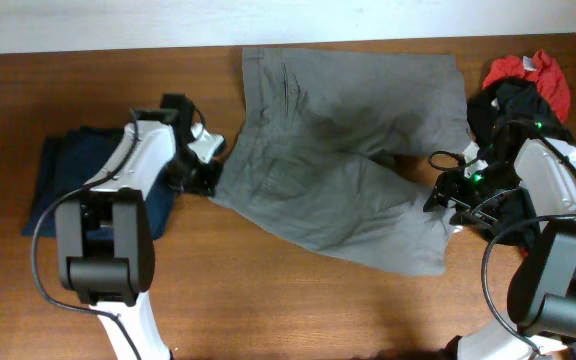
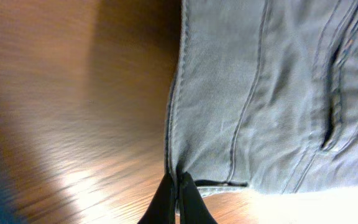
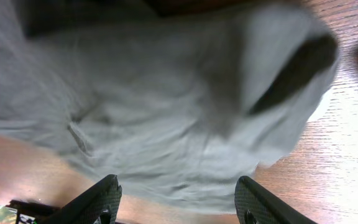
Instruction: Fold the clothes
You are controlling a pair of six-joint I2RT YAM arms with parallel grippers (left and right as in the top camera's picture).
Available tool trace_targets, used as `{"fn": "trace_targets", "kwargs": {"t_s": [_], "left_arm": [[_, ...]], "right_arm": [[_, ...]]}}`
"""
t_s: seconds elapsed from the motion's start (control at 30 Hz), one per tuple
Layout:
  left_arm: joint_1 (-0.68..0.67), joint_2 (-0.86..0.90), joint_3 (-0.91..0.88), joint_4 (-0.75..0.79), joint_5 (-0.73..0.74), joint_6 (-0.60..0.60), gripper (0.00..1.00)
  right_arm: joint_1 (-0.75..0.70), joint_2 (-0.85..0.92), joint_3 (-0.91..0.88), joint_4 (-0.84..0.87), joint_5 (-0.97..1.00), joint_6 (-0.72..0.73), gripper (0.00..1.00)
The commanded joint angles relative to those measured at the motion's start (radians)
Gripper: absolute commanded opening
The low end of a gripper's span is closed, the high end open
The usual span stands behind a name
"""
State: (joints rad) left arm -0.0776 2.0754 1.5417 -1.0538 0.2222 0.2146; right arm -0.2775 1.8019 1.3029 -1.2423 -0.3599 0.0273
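Shorts | spread on table between both grippers | left gripper: jaws pinched together on shorts' seamed edge | right gripper: jaws wide apart, holding nothing, grey cloth just ahead

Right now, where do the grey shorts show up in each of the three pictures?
Overhead: shorts spread across the centre, from top to lower right.
Left wrist: shorts fill the right half; left pincer shut on their edge below.
Right wrist: shorts fill most of the picture, above the open right pincer.
Shared landmark: the brown wooden table.
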Motion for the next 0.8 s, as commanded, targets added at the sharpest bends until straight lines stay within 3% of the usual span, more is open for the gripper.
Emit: {"fn": "trace_targets", "kwargs": {"t_s": [0.0,0.37,0.53,0.77], "left_arm": [[0.063,-0.089,0.083,-0.008,-0.136,-0.066,0.00],[0.131,-0.113,0.091,-0.017,-0.142,-0.071,0.00],[0.131,-0.114,0.091,-0.021,-0.142,-0.071,0.00],[0.131,-0.114,0.091,-0.029,-0.142,-0.071,0.00]], "right_arm": [[-0.006,-0.010,-0.011,0.010,0.024,0.014,0.64],[-0.004,-0.009,-0.213,0.192,-0.064,0.010,0.58],[-0.003,-0.010,-0.275,0.195,-0.272,-0.065,0.57],[-0.003,-0.010,-0.294,0.212,-0.392,-0.064,0.52]]}}
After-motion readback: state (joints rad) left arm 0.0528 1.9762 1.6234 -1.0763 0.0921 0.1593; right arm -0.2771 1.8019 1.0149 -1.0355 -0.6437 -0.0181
